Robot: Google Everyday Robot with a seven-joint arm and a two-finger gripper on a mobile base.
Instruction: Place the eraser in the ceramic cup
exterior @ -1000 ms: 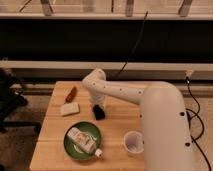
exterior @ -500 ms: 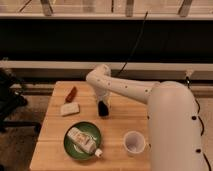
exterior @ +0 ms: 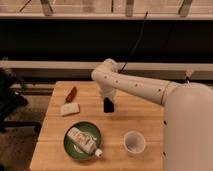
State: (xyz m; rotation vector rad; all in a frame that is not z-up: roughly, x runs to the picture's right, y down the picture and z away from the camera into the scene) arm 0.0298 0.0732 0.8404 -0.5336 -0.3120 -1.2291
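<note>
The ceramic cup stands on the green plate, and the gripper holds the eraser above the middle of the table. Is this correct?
Not quite. In the camera view the ceramic cup stands on the table beside the green plate, to its right, not on it. The gripper does hold the eraser above the middle of the table.

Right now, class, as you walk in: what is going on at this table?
A white robot arm reaches over the wooden table. Its pincer is shut on a dark block that looks like the eraser, near the table's middle. The ceramic cup stands apart, towards the front edge, and looks empty. A green plate holding a bottle, a cream block and a reddish-brown piece lie untouched.
</note>
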